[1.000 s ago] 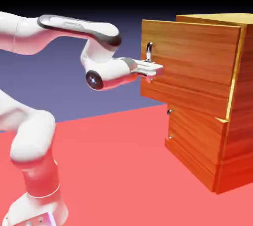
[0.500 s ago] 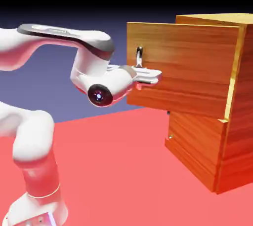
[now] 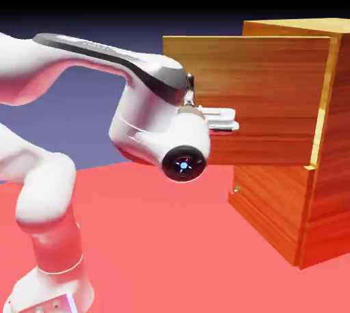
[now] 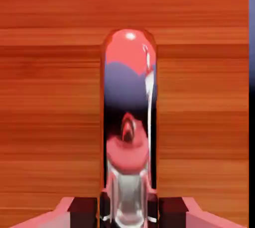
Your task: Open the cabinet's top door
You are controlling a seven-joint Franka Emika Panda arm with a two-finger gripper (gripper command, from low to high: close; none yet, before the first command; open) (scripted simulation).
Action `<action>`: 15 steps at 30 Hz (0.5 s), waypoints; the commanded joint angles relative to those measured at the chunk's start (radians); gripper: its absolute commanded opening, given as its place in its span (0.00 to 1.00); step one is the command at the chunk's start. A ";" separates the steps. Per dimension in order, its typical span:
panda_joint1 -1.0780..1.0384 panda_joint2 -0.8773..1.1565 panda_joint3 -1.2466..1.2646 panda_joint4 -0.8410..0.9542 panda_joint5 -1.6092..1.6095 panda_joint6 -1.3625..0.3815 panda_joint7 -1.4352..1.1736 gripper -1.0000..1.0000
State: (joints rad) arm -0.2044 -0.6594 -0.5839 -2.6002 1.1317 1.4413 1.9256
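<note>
While the gripper (image 4: pixel 128 212) clamps the handle (image 4: pixel 127 87), the top door (image 3: pixel 263 100) stands wider open than before.

Handle (image 4: pixel 128 87) on the door (image 3: pixel 260 93) — claw (image 3: pixel 220 119) before it.

Exterior view looks side-on from farther back; hand view, seemingly close, face-on

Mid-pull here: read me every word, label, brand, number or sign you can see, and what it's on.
No readable text in either view.
Upper arm link: faint marks on the dark strip, too small and blurred to read.
Top door, its handle and the cabinet: no lettering visible.
</note>
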 commanded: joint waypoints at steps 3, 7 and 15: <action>0.044 0.103 -0.092 0.101 -0.065 -0.132 -0.034 0.00; 0.107 0.247 -0.203 0.241 -0.119 -0.303 -0.089 0.00; 0.175 0.537 -0.354 0.487 -0.153 -0.613 -0.227 0.00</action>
State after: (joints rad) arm -0.0278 -0.1226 -0.9384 -2.1133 0.9799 0.8296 1.6990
